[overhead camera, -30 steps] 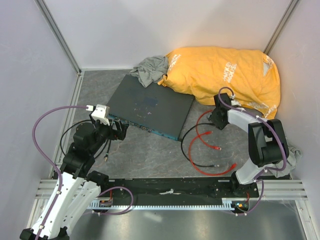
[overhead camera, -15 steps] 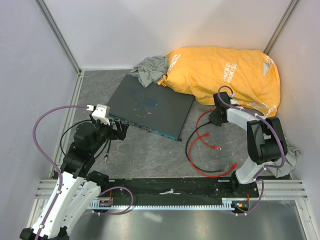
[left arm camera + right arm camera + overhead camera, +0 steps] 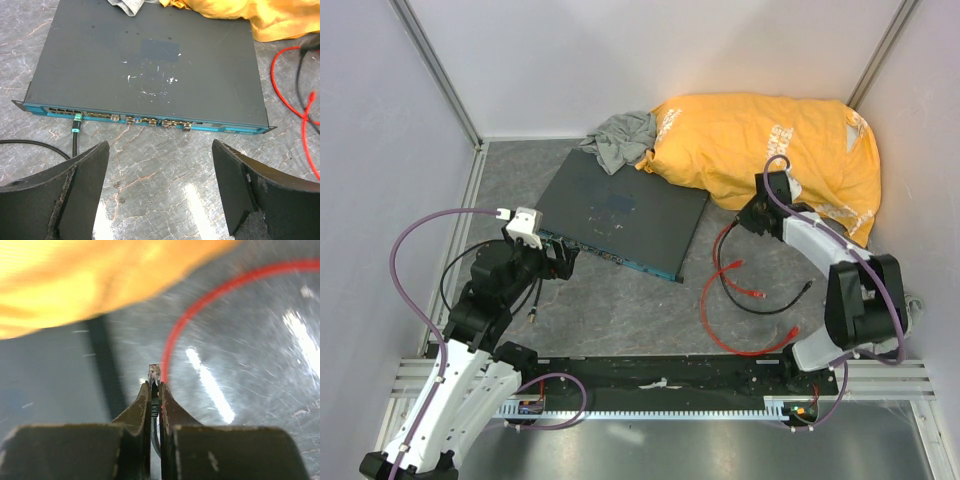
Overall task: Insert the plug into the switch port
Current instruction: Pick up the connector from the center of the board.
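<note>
So the right gripper [image 3: 154, 385] is pinched tight on a small clear-tipped plug [image 3: 154, 374]. The tip pokes just past the fingertips, with its long axis in line with the fingers. One caveat: the bit of lead between the fingers looks dark to me, and the thin red cable [image 3: 190, 315] curves off right behind it. So I can't swear which lead this plug sits on. From overhead, that gripper is centre right of the frame, just under the crumpled yellow-orange bag [image 3: 770, 150].

The bit everything hangs on, imo, is where the ports face. The flat dark grey rectangular switch box [image 3: 620, 205] lies left of the plug in the overhead view. Its thin blue-green front edge [image 3: 230, 130], with the row of little square ports [image 3: 137, 120], runs diagonally and faces the lower left of the frame. That puts the plug off past the box's right-hand corner, well apart from the ports and not pointing at them. My guess is it has to come round left and down in the frame, then turn square to that edge.

The left gripper [image 3: 159, 145] is way nearer, hovering right in front of the ports with its jaws spread wide, holding nothing. A black cable with a green boot [image 3: 76, 125] already sits in a port near the left end of the row. Which socket is the target, I can't tell.
</note>
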Controlling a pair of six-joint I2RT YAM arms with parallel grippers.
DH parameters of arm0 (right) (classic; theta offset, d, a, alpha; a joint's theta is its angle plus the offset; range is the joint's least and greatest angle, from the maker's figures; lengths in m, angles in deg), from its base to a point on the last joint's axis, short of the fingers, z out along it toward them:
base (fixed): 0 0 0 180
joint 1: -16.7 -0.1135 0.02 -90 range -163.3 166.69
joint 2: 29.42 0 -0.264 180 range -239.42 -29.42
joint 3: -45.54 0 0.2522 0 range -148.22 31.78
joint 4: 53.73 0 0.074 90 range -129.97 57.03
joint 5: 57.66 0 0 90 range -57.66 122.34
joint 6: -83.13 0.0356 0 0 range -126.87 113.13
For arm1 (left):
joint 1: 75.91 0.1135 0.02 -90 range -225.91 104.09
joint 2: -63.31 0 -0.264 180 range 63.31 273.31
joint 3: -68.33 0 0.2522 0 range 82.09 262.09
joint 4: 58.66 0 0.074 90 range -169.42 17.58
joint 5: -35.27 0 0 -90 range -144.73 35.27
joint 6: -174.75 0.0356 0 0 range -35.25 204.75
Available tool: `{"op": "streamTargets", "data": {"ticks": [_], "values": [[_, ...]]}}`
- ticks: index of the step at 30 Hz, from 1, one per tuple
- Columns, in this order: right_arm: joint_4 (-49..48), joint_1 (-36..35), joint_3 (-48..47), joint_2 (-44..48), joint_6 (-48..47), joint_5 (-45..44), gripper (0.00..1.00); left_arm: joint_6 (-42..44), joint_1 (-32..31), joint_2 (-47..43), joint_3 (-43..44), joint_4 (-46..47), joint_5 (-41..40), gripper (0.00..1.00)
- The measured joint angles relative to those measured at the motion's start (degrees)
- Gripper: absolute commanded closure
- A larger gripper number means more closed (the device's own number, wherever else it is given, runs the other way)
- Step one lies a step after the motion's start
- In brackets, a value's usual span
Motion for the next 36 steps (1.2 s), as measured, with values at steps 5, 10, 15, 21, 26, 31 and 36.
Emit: {"op": "streamTargets", "data": {"ticks": [5, 10, 15, 21, 26, 31, 36], "values": [[-0.9, 0.0, -3.4, 8.1, -6.0, 2.8, 1.00, 0.0, 0.0, 0.0, -0.5, 0.3, 0.2, 0.11], [-2.7, 0.0, -8.5, 12.7, -13.5, 7.5, 1.00, 0.0, 0.0, 0.0, -0.8, 1.5, 1.3, 0.11], [-5.8, -0.3, -15.0, 13.2, -19.1, 12.8, 1.00, 0.0, 0.0, 0.8, -0.6, 2.7, 2.2, 0.11], [-12.2, -1.4, -26.3, 10.6, -20.8, 18.5, 1.00, -0.3, 0.0, 2.7, 2.4, 2.7, 3.9, 0.11], [-20.4, -3.3, -29.0, 9.9, -18.9, 25.2, 1.00, -1.2, 0.0, 3.0, 5.3, 3.2, 6.2, 0.10], [-30.1, -7.0, -18.2, 11.3, -15.8, 31.3, 1.00, -2.4, 0.0, 3.6, 6.7, 6.0, 10.3, 0.10], [-36.2, -12.2, -6.4, 11.3, -13.8, 36.3, 1.00, -6.5, 0.0, 7.3, 6.7, 12.9, 16.7, 0.10]]}}
